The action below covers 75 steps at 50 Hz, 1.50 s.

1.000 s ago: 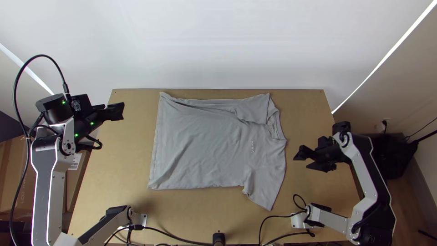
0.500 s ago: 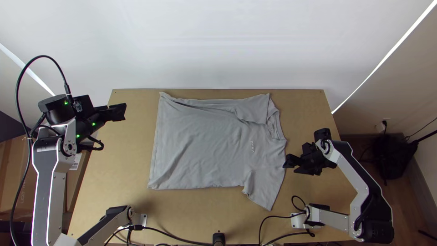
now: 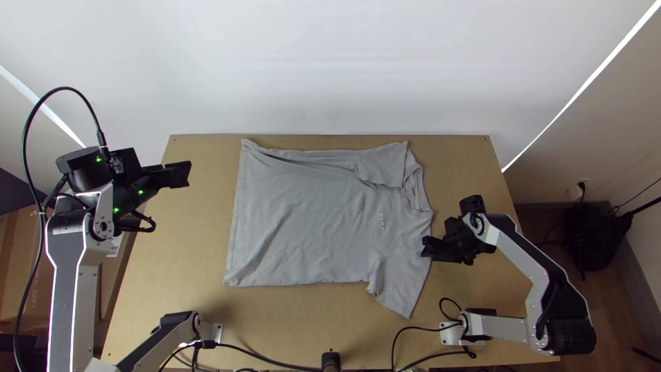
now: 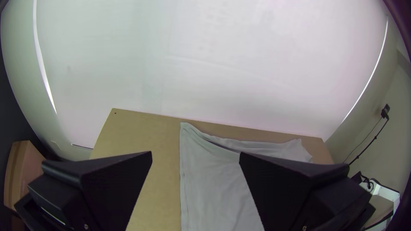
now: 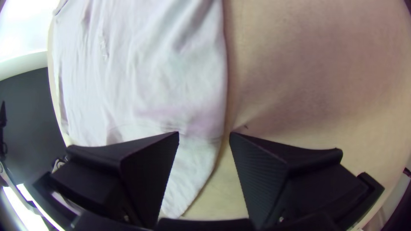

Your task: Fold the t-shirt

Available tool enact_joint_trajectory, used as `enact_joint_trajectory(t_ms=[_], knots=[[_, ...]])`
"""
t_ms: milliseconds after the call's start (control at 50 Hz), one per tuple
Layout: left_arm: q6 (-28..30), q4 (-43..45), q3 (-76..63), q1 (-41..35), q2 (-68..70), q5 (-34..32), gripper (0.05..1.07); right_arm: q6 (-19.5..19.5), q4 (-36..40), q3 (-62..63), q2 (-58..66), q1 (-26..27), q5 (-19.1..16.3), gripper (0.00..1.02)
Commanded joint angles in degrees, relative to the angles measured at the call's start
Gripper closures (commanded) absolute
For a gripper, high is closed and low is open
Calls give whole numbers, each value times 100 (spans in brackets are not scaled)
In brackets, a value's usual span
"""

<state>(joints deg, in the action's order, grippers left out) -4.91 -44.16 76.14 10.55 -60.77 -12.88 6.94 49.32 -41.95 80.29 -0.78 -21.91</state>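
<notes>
The grey t-shirt lies mostly spread on the table, collar to the right. Its far sleeve is folded over onto the body and the near sleeve sticks out toward the table's near edge. My right gripper is at the shirt's right edge, by the near sleeve's shoulder. In the right wrist view my right gripper is open, its fingers on either side of the cloth edge. My left gripper hangs left of the shirt, over the table's far left part. In the left wrist view my left gripper is open and holds nothing.
Bare table lies right of the shirt, and a bare strip runs along its left. Black cables and the arms' bases are at the near edge. A cardboard box stands beyond the table's left edge. A white wall rises behind.
My right gripper has moved left and slightly nearer the table's front edge, up to the shirt's edge. The left gripper has barely shifted. The shirt lies as before.
</notes>
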Motion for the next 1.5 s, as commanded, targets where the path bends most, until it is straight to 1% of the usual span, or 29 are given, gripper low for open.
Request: enact_joint_trajectory(t_ms=[0,80,100,140,180,240,340,460,500,600,700,780,820,860,920,1300,1360,1400,1440,1480], knots=[[271,-110,-82,88,30,-12,10,71,-160,416,118,-239,126,62],[649,-137,-178,150,13,-4,10,71,-625,557,-128,-265,354,94],[746,-154,-213,185,4,5,10,71,-704,583,-198,-274,425,100],[1027,-260,-301,229,-22,5,10,71,-731,610,-304,-265,451,100],[1449,-479,-460,237,-40,14,10,71,-722,610,-365,-265,495,100],[2266,-1138,-723,123,-22,5,11,44,-713,592,-462,-239,530,100],[3294,-1639,-1303,-9,162,181,11,27,-713,574,-576,-133,539,100],[4085,-2641,-1690,-299,197,357,11,27,-704,566,-602,-72,548,100],[4261,-2791,-1813,-334,189,445,11,36,-696,574,-611,-63,548,100],[4718,-3494,-2103,-598,101,735,11,62,-678,574,-664,-81,548,100],[4824,-3687,-2525,-949,13,1042,11,71,-669,557,-690,-81,556,100],[4780,-3635,-2745,-1257,-110,1051,12,71,-643,548,-743,-81,574,100],[4701,-3599,-2789,-1406,-207,1051,17,79,-634,548,-769,-81,583,100],[4569,-3503,-2824,-1512,-304,1051,19,97,-625,548,-787,-81,592,100],[4402,-3362,-2877,-1679,-514,1051,20,123,-617,548,-813,-81,600,100],[3980,-2220,-3404,-2013,-1332,1051,21,167,-573,557,-980,25,644,100],[3971,-2167,-3501,-2021,-1376,1016,31,167,-573,574,-1015,34,644,100],[3945,-2053,-3562,-2030,-1376,1007,36,167,-573,592,-1042,34,644,100],[3927,-2026,-3615,-2030,-1376,972,47,176,-564,601,-1059,42,644,100],[3936,-1973,-3676,-2083,-1376,849,54,176,-555,601,-1068,51,644,100]])
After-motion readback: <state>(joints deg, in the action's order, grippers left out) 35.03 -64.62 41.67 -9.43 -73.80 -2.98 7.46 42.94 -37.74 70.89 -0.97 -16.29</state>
